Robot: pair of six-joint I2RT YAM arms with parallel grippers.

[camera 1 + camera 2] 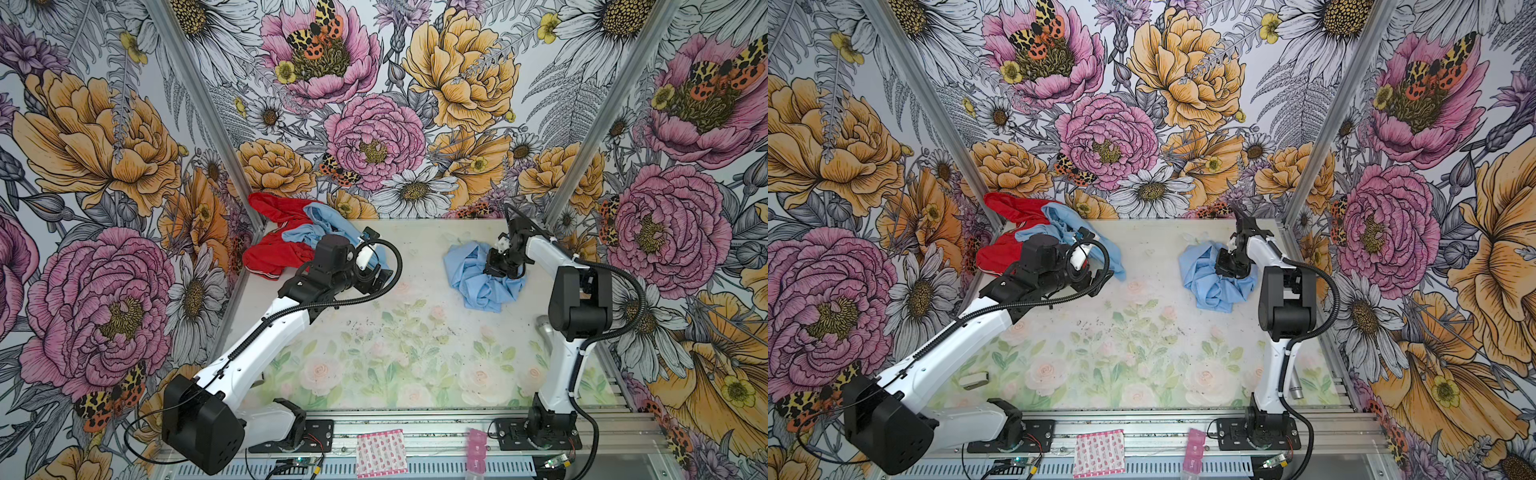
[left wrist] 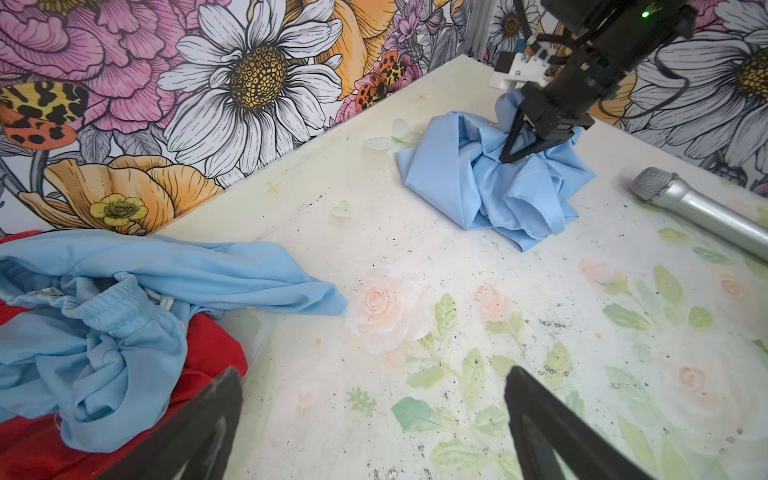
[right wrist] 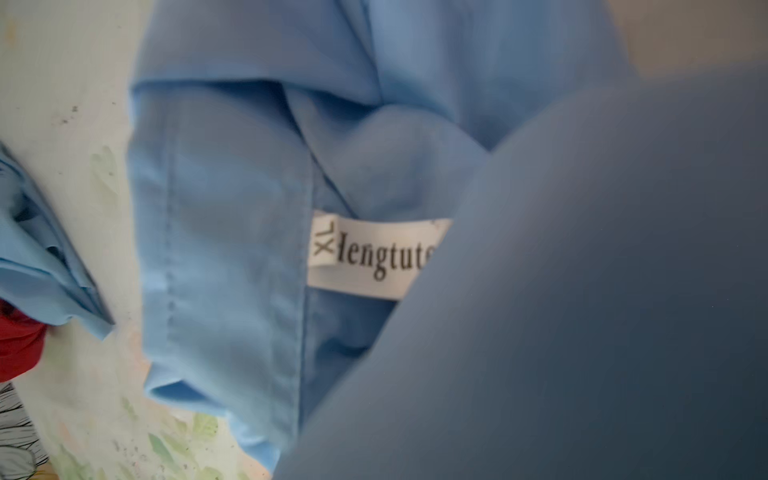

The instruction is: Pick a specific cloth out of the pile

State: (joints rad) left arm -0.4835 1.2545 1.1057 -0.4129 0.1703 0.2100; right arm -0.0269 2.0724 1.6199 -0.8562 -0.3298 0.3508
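At the near edge, at six o'clock from the table's middle, we see a pink patterned card (image 1: 380, 453) and a small pink packet (image 1: 476, 451) lying on the rail between the two arm bases. Beyond them lies the table (image 1: 415, 332), printed with faded roses and speckled with dark crumbs.

At three o'clock a silver microphone (image 1: 544, 328) lies on the table beside the right arm; the left wrist view shows it lying flat, near the cloth but apart from it.

At eleven o'clock we find the left gripper (image 1: 380, 276), just beside the pile's trailing blue edge. Its jaws stand wide, and in the left wrist view its two dark fingers (image 2: 199, 415) frame bare table with nothing between them.

At one o'clock, further back, sits the cloth (image 1: 478, 278), a crumpled periwinkle heap resting on the table, well apart from the pile. We see the right gripper (image 1: 500, 270) pointing down into its top. In the left wrist view its jaws are closed to a point and buried in the folds, with a fold rising beside them, so we take it as pinching the cloth. The right wrist view is filled with blue fabric close to the lens, partly blurred, and a white label (image 3: 374, 255) marked XL shows at a seam.

At ten o'clock, in the far left corner, rests the pile (image 1: 291, 241): a red garment (image 1: 270, 255) with white trim, and a paler blue garment (image 1: 328, 224) draped over it, one end trailing onto the table.
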